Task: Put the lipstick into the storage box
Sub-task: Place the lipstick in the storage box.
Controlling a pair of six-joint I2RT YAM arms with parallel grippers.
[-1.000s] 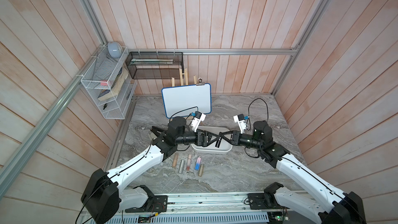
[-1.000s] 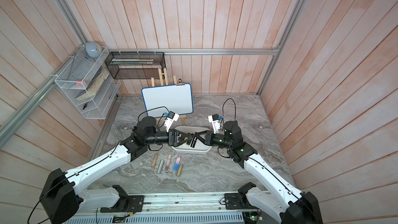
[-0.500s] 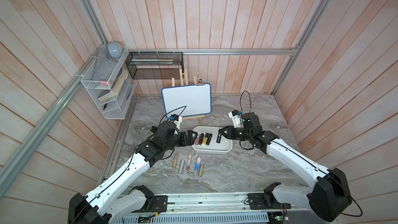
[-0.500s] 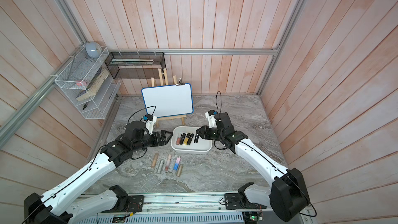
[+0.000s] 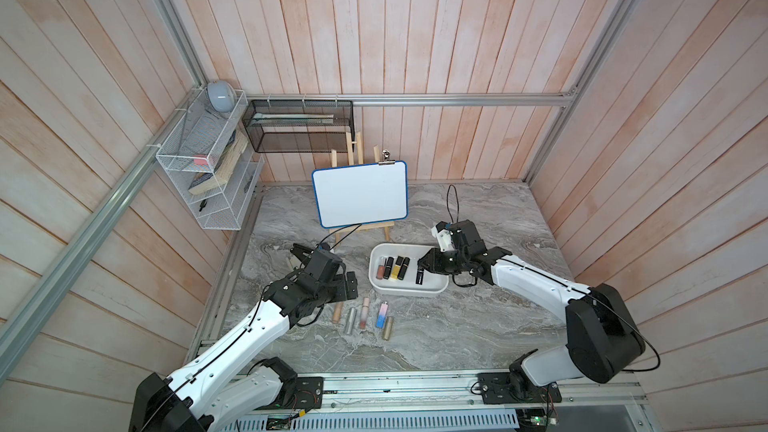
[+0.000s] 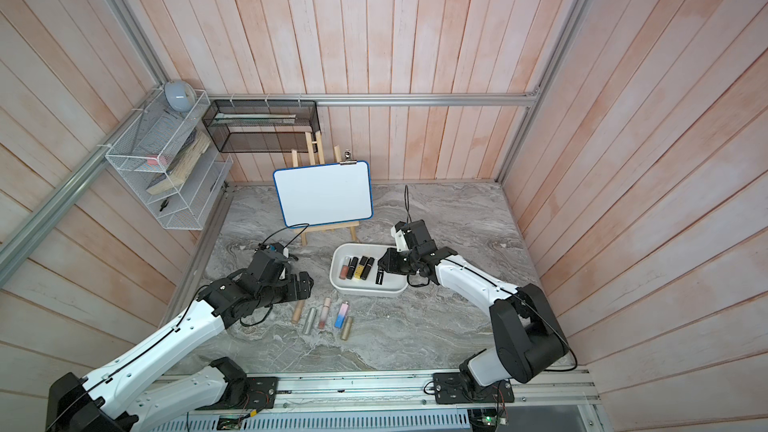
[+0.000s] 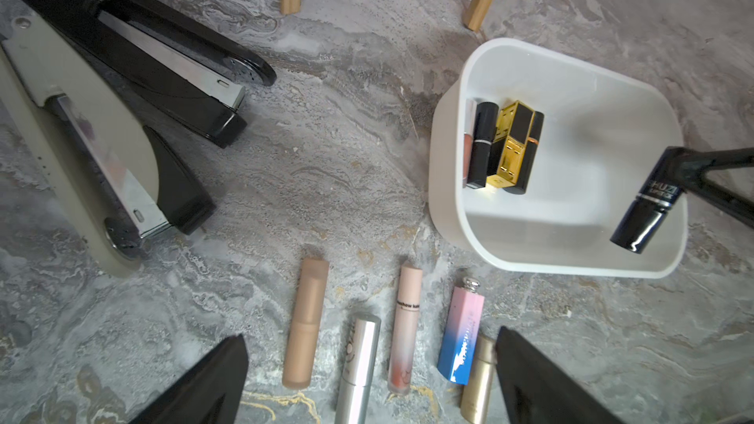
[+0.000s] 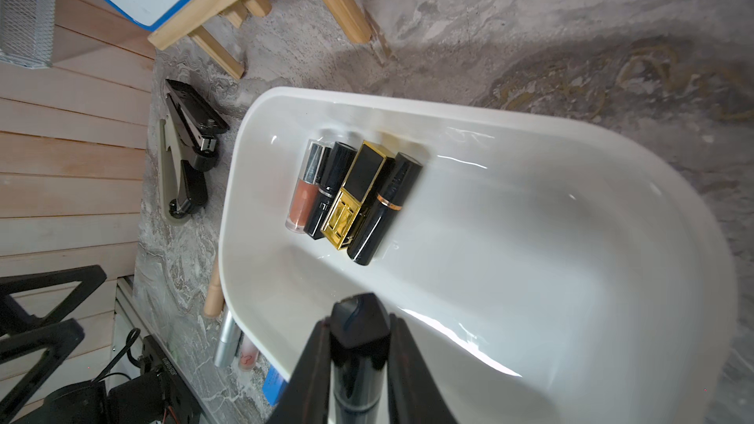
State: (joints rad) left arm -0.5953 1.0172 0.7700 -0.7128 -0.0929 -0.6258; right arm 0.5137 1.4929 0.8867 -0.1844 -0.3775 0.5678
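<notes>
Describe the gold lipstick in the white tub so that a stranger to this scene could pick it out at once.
Find the blue-framed whiteboard on its easel; the white storage box sits on the marble in front of it. Inside, the gold lipstick lies between two plain black tubes; it alone has a bright gold half and a square black cap.

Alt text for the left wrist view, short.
The right gripper holds a black lipstick over the white storage box, where four lipsticks already lie side by side. Five more tubes lie in a row on the marble table, framed by the open left gripper.
</notes>
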